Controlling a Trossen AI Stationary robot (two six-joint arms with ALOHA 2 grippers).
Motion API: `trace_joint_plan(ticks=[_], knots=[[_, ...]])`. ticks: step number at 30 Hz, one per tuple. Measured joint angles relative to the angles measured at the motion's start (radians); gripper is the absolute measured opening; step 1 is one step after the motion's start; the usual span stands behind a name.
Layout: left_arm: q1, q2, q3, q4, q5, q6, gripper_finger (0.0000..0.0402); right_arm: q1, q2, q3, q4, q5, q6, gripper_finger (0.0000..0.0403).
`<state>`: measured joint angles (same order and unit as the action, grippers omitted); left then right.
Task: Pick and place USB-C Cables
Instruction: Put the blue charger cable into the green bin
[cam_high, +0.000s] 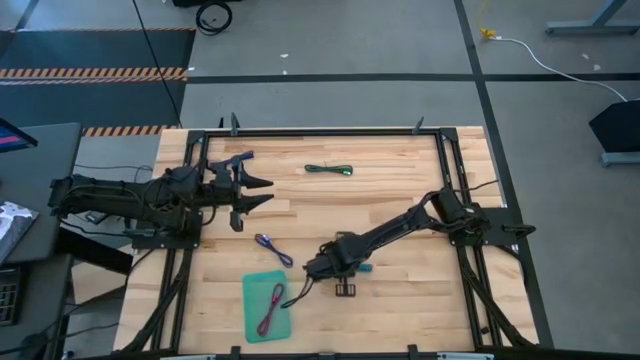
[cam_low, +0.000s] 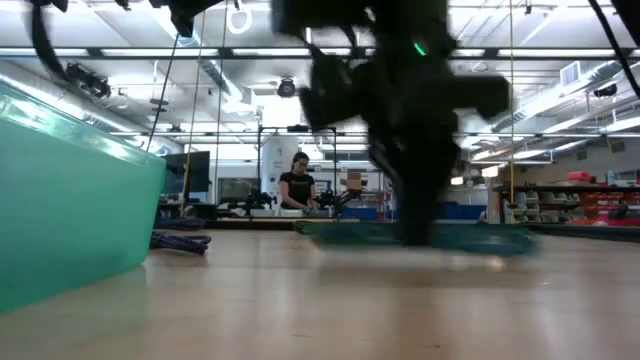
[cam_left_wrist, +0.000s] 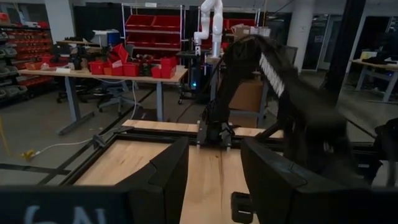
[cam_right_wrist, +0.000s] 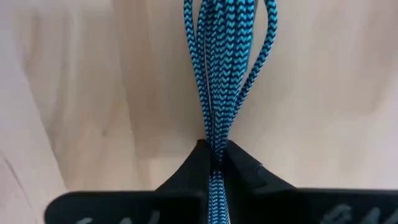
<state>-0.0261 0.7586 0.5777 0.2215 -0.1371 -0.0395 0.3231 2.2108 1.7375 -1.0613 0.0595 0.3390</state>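
The right pincer is pressed together on the teal braided USB-C cable, low over the worktop just right of the teal tray. A maroon cable lies in that tray, a blue-purple cable beside it, a dark green cable farther off. The left pincer hangs spread at the left side.

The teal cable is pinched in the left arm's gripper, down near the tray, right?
Not quite: the right gripper pinches the teal cable, as the right wrist view shows. In the high view it is near the tray, while the left gripper waits apart.
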Motion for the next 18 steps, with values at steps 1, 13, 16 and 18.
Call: trace_joint_plan(ticks=[1, 13, 16, 18], knots=[[0.000, 0.000, 0.000, -0.006, 0.000, 0.000, 0.0156, 0.005, -0.002, 0.041, 0.005, 0.018, -0.061, 0.0022], [0.001, -0.022, 0.001, -0.012, 0.000, -0.001, 0.0156, 0.107, -0.011, 0.357, 0.216, 0.173, -0.943, 0.0022], [0.001, -0.022, 0.002, -0.009, 0.000, -0.009, 0.0156, 0.117, -0.001, 0.357, 0.340, 0.167, -1.103, 0.0022], [0.001, -0.025, 0.001, -0.011, 0.000, -0.019, 0.0156, 0.119, 0.012, 0.352, 0.408, 0.140, -1.197, 0.0022]])
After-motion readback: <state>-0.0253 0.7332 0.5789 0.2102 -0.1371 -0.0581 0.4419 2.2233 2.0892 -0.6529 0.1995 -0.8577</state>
